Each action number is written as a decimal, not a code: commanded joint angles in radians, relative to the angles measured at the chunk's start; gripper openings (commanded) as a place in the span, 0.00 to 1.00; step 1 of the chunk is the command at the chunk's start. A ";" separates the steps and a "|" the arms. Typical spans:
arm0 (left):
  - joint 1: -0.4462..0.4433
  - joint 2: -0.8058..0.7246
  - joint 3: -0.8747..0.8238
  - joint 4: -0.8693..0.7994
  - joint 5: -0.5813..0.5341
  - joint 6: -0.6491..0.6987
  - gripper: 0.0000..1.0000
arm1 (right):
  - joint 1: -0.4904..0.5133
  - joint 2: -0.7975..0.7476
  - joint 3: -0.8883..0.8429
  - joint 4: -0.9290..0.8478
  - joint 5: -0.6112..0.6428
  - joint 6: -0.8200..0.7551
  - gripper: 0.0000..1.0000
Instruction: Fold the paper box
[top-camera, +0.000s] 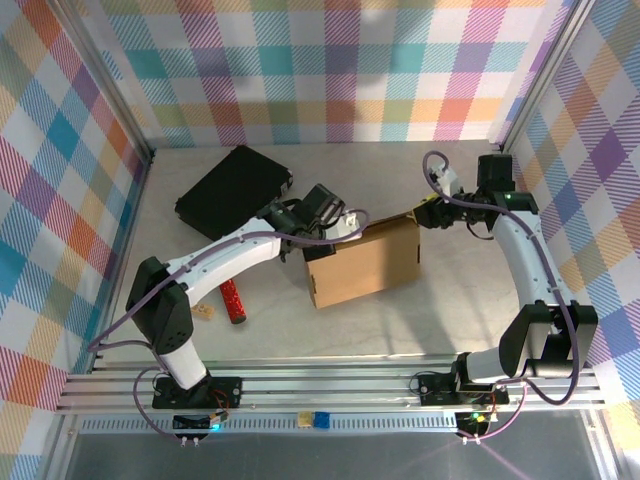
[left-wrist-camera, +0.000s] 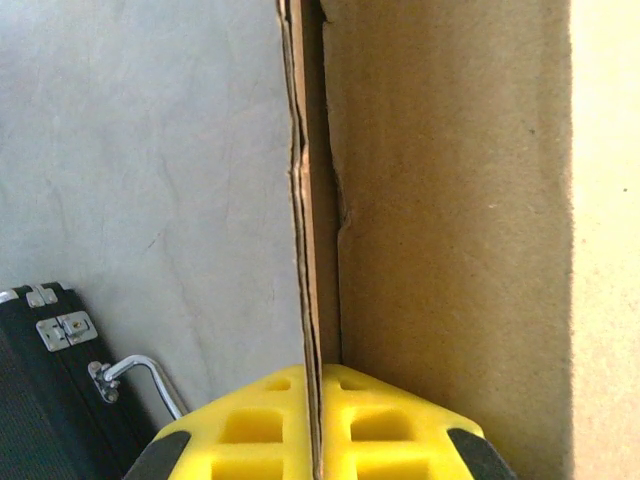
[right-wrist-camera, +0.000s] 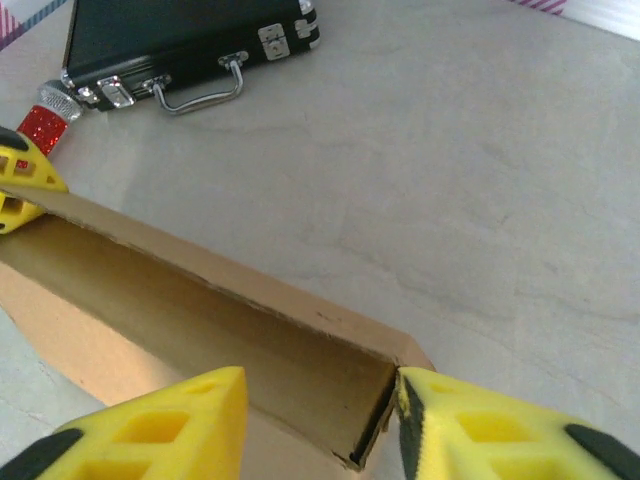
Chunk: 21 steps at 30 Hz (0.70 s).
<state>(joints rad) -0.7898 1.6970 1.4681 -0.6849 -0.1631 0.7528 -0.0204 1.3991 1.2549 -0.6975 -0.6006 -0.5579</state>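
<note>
1. Standing near the middle of the tabletop (top-camera: 450, 320), slightly toward its right edge, the paper box (top-camera: 365, 265) is a brown cardboard shape with its top open.
2. From the right wrist, the box (right-wrist-camera: 200, 310) shows as a long, narrow trough, and what can be seen of its inside is bare cardboard walls.
3. A black case (top-camera: 232, 188) lies toward the far left corner of the tabletop, well apart from the box. Its lid is down and its latches and metal handle (right-wrist-camera: 200, 88) face the box, so its contents are hidden.
4. A red glittery cylinder (top-camera: 233, 300) lies on the tabletop between the case and the near edge, left of the box.
5. The left gripper (top-camera: 345, 225) is at the far left end of the box. The left wrist view shows its jaws (left-wrist-camera: 318, 400) pressed together on a thin upright cardboard wall (left-wrist-camera: 312, 250), with a yellow finger on each face of it.
6. The right gripper (top-camera: 425, 212) is at the far right end of the box. Its jaws (right-wrist-camera: 320, 390) are spread, one finger over the open trough and the other just outside the end corner. Whether either finger touches the cardboard cannot be told.
</note>
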 joint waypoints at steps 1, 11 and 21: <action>0.011 -0.044 -0.027 -0.059 0.019 0.031 0.00 | -0.007 -0.020 -0.017 -0.045 -0.040 -0.125 0.40; 0.025 -0.071 -0.049 -0.053 0.049 0.039 0.00 | -0.006 0.039 0.007 -0.083 -0.057 -0.206 0.37; 0.035 -0.097 -0.077 -0.038 0.068 0.034 0.00 | -0.002 0.060 -0.018 -0.053 0.005 -0.195 0.36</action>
<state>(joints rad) -0.7620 1.6321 1.4094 -0.7006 -0.1131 0.7605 -0.0204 1.4357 1.2396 -0.7525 -0.5831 -0.7345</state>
